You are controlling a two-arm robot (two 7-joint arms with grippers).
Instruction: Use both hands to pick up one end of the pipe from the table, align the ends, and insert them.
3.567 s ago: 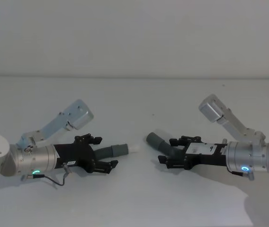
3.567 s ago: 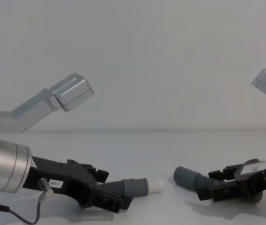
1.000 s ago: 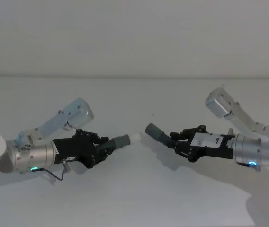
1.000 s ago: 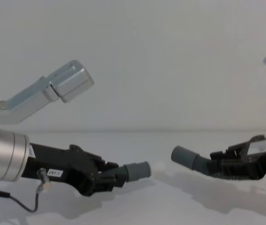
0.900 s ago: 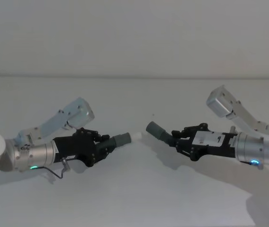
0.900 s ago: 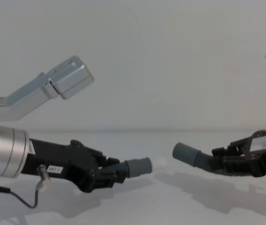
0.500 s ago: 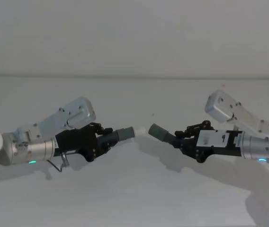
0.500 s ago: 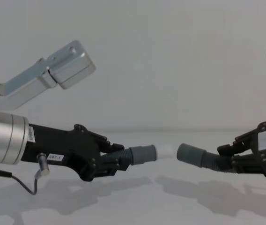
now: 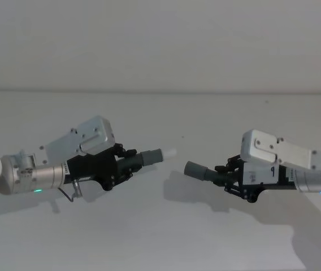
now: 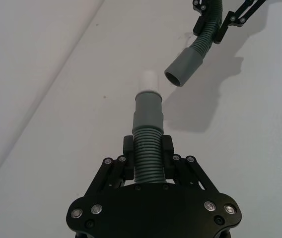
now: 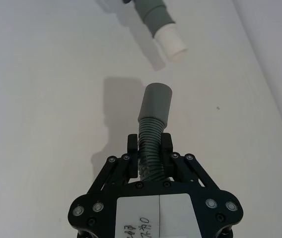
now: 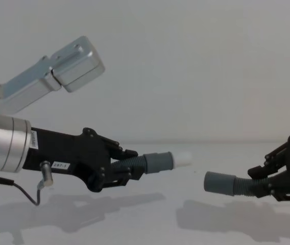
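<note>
- Your left gripper point(image 9: 128, 161) is clamped on the ribs of its hose piece point(image 10: 148, 158). That leaves the cuff free, so the white plug tip point(image 12: 183, 159) juts out clear for mating.
- Your right gripper point(image 9: 227, 176) grips the other hose piece point(image 11: 150, 134) likewise, with its socket cuff point(image 12: 219, 182) facing the plug.
- Both pieces hang above the table point(image 9: 160, 237), ends near but apart. In the chest view the socket sits lower, so alignment looks unfinished.
- The socket's mouth is empty.
</note>
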